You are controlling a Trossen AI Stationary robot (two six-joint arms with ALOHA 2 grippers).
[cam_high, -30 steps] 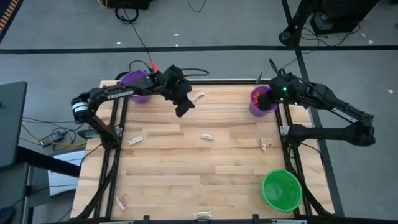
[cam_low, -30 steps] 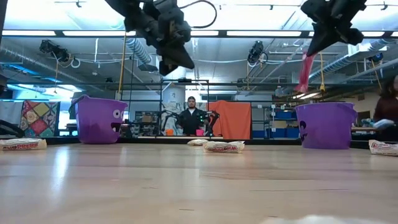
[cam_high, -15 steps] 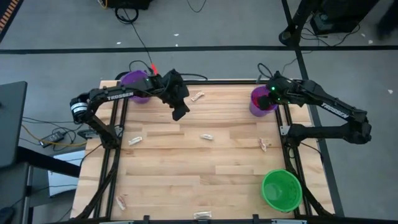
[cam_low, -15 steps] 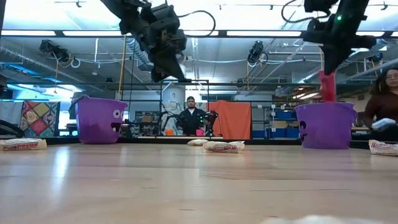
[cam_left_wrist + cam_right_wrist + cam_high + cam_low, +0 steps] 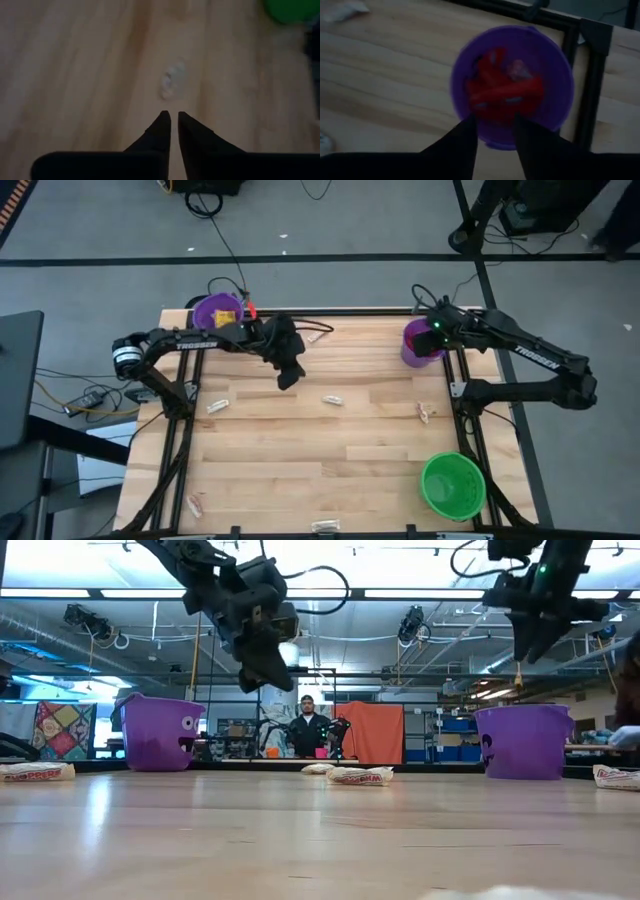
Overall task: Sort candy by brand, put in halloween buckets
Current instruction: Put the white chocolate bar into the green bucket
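High view, going from left to right and placing all things by the green bucket (image 5: 452, 485), which stands at the near right corner of the surface (image 5: 300, 450).

Farthest to the left of it, at the far left corner, stands one purple bucket (image 5: 218, 311) with something yellow inside. A candy (image 5: 217, 406) lies near the left edge, and another candy (image 5: 195, 504) lies at the near left corner, level with the green bucket.

The left end effector (image 5: 287, 377) hangs above the surface, far to the left of the green bucket and farther back. In the left wrist view its fingers (image 5: 159, 131) are almost pressed together, with only a thin gap, and nothing is between them. A pale candy (image 5: 171, 85) lies just beyond the tips.

One more candy (image 5: 332, 400) lies in the middle, and one (image 5: 426, 413) lies behind the green bucket, close to the right edge.

Straight behind the green bucket, at the far right corner, stands the second purple bucket (image 5: 420, 345). The right end effector (image 5: 436, 332) hangs over it. In the right wrist view its fingers (image 5: 465, 137) are spread and empty, and red candies (image 5: 502, 90) lie inside this bucket.
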